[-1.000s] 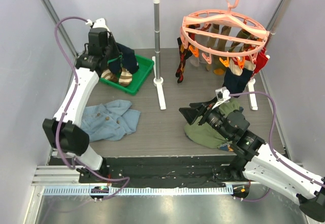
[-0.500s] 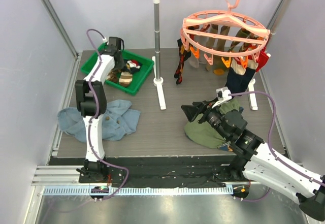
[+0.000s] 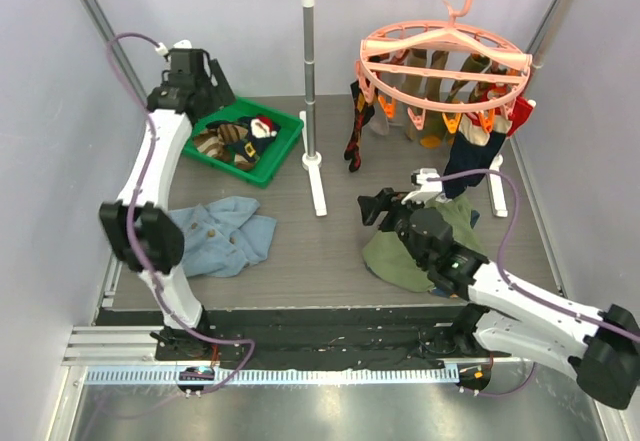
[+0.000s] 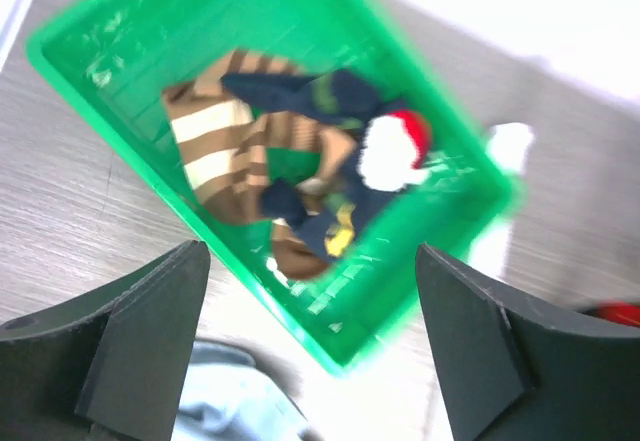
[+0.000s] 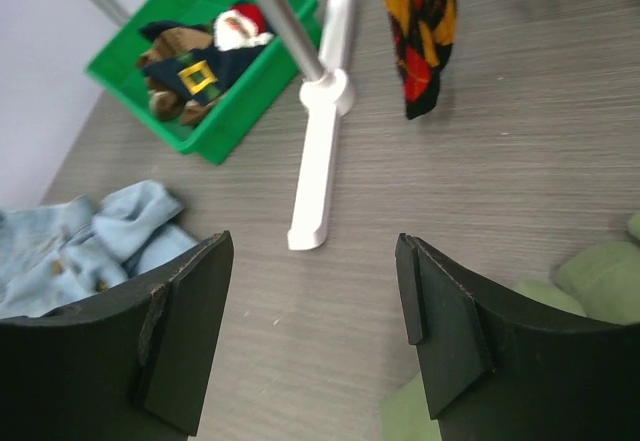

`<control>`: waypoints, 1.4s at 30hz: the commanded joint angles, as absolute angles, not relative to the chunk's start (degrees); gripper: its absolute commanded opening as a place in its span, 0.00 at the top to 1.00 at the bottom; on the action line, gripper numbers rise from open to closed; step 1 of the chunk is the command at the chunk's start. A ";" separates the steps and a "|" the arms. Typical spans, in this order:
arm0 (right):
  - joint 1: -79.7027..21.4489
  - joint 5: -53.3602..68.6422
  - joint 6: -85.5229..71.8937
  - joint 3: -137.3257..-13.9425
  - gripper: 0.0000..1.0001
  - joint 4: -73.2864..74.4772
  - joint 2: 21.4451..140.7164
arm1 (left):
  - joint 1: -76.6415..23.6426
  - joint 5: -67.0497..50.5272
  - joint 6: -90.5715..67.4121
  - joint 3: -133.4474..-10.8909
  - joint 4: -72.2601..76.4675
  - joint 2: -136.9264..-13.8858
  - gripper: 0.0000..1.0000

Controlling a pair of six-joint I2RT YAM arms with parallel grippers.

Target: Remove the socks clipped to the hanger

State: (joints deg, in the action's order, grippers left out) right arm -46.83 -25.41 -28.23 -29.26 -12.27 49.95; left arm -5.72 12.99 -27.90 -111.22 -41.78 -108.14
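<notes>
The salmon-pink hanger (image 3: 443,56) hangs by its hook from the rail. Several socks are clipped to its pegs, among them a dark patterned one (image 3: 355,126), a navy one (image 3: 468,151) and a red one (image 3: 515,113). More socks (image 3: 238,139) lie in the green tray (image 3: 282,149): a brown striped one (image 4: 225,156) and navy ones (image 4: 335,96) with a red and white cap. My left gripper (image 3: 212,96) hovers open over the tray's back left corner with nothing in it (image 4: 312,291). My right gripper (image 5: 312,291) is open and empty, low over the table, below and left of the hanger (image 3: 372,209).
The grey-and-white rail stand has a post (image 3: 309,61) and a white foot (image 5: 320,161) between the tray and the hanger. A blue denim garment (image 3: 225,233) lies at the front left. An olive-green garment (image 3: 400,256) lies under my right arm.
My left gripper has let go of the navy and striped socks, which now lie in the green tray, and it has sunk slightly, open. My right gripper has shifted slightly left.
</notes>
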 commanded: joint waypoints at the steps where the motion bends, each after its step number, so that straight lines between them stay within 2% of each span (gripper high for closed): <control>1: -47.20 -35.15 -26.29 -32.34 0.26 -23.62 57.46 | -9.30 7.91 -27.60 -103.74 -38.14 -97.84 0.11; 6: -47.28 -41.56 -18.21 -37.69 0.27 -33.47 68.62 | -16.16 2.47 -28.29 -90.12 -32.27 -84.84 0.08; 8: -47.11 -46.04 -13.21 -38.67 0.26 -39.85 73.98 | -19.41 1.94 -28.65 -82.73 -29.46 -80.97 0.00; 12: -47.11 -48.69 -2.04 -42.70 0.25 -49.20 83.39 | -20.21 0.26 -29.01 -74.73 -27.95 -74.37 0.00; 16: -46.15 -49.39 5.43 -46.31 0.25 -55.19 90.60 | -20.30 0.26 -28.39 -70.23 -26.90 -70.85 0.00; 20: -43.77 -53.34 7.81 -52.37 0.27 -55.46 97.62 | -20.65 3.95 -26.55 -67.68 -26.28 -68.21 0.00; 26: -40.78 -51.07 8.88 -57.64 0.28 -58.63 103.00 | -20.92 4.39 -25.93 -66.71 -25.40 -65.74 0.00; 29: -40.25 -51.41 10.37 -59.15 0.45 -58.01 104.94 | -21.09 3.61 -25.93 -66.53 -25.05 -66.00 0.00; 30: -40.17 -51.42 11.07 -59.15 0.62 -58.09 105.03 | -21.09 2.99 -25.93 -66.45 -24.87 -66.09 0.00; 32: -40.25 -50.63 11.08 -58.45 0.75 -57.40 104.07 | -21.09 1.50 -26.19 -66.53 -24.70 -66.70 0.00; 33: -40.17 -49.15 10.03 -58.10 0.86 -56.61 103.45 | -21.09 0.89 -26.28 -66.62 -24.70 -66.97 0.00; 35: -40.25 -46.94 8.71 -56.00 0.99 -54.67 100.56 | -21.09 0.26 -26.11 -66.97 -24.70 -67.41 0.00; 42: -41.39 -39.38 3.61 -48.96 0.99 -50.72 89.84 | -22.67 -3.43 -27.42 -74.08 -27.24 -69.87 0.00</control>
State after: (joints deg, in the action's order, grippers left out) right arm -40.25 -43.68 7.38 -51.57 -49.98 97.49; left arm -21.10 -0.08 -26.92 -67.35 -28.14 -68.40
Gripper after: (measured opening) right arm 0.044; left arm 0.996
